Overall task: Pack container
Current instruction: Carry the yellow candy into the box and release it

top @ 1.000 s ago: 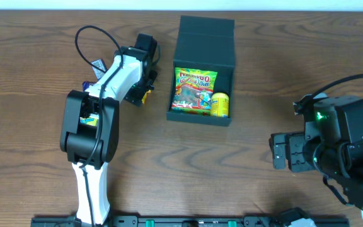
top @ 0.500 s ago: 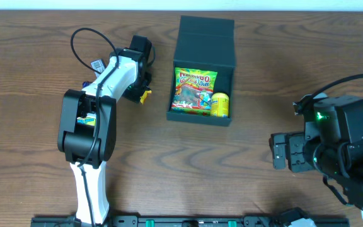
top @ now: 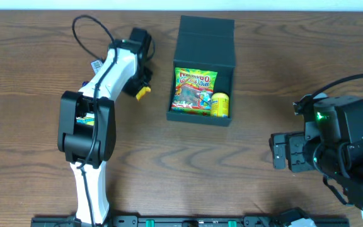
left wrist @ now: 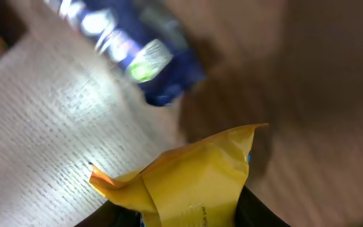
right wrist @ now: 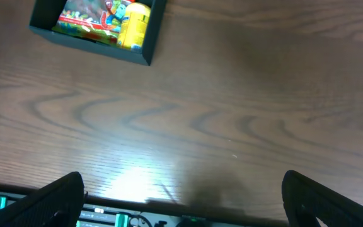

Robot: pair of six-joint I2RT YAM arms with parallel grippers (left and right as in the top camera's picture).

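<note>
Yellow packet sits clamped in the left tool near the open container; the right tool stands wide open over the counter.

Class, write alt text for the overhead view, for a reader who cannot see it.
An open black container on a wooden table holds a colourful sweet bag and a yellow snack. Left of it, the left gripper grips a yellow packet.

Red lettering that appears to read "Haribo" tops the candy bag inside the container. Print on the yellow packet and blue packet is blurred beyond reading.
</note>
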